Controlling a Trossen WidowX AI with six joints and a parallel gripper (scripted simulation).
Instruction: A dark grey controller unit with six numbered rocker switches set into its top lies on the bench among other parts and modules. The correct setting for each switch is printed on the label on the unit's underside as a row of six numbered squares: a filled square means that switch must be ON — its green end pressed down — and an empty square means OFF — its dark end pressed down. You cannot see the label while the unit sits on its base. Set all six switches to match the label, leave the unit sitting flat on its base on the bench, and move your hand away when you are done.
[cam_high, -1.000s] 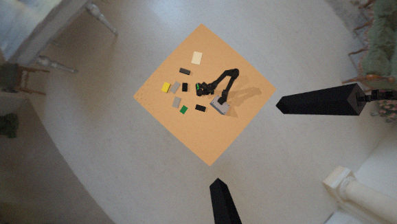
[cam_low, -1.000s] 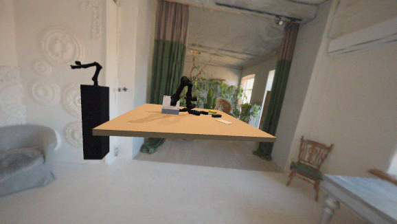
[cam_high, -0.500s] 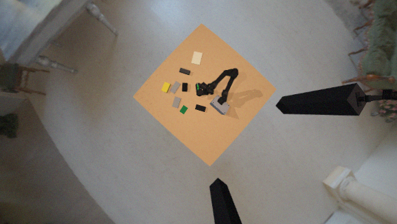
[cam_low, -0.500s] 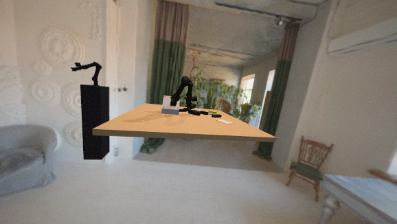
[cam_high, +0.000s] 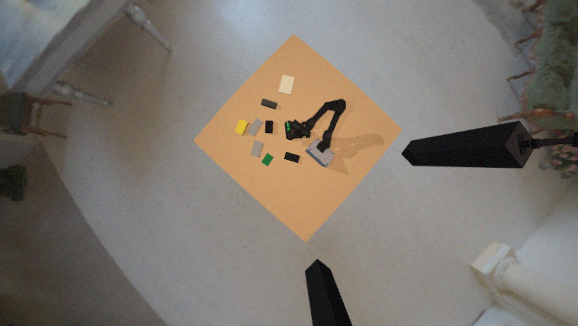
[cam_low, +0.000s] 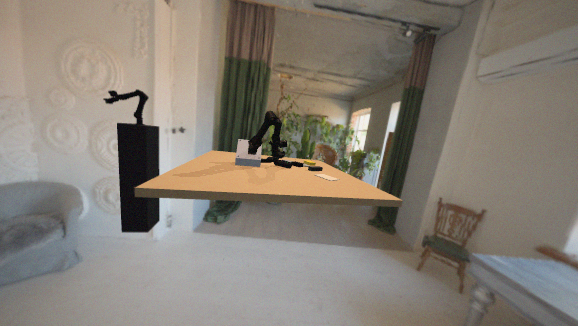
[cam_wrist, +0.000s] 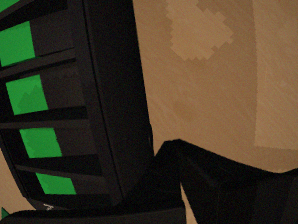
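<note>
The dark controller unit (cam_high: 288, 121) (cam_low: 283, 164) (cam_wrist: 117, 100) sits on the bench, base down, its label hidden. In the wrist view it fills the left side, cut off at the top. Several rocker switches show bright green left halves and dark right halves; not all six show in full. Which ends are pressed down is hard to tell. My gripper (cam_high: 295, 131) (cam_wrist: 172, 148) is shut and empty, low over the near end of the unit. Its dark fingers overlap the unit's lower right corner in the wrist view; whether they touch it cannot be told.
Around the unit on the bench (cam_high: 305, 210) (cam_low: 225, 182) lie a black block (cam_high: 269, 126), another black block (cam_high: 292, 157), a dark grey block (cam_high: 269, 103), grey plates (cam_high: 255, 127) (cam_high: 257, 148), a yellow block (cam_high: 242, 127), a green piece (cam_high: 267, 159) and a cream card (cam_high: 286, 84) (cam_low: 327, 177).
</note>
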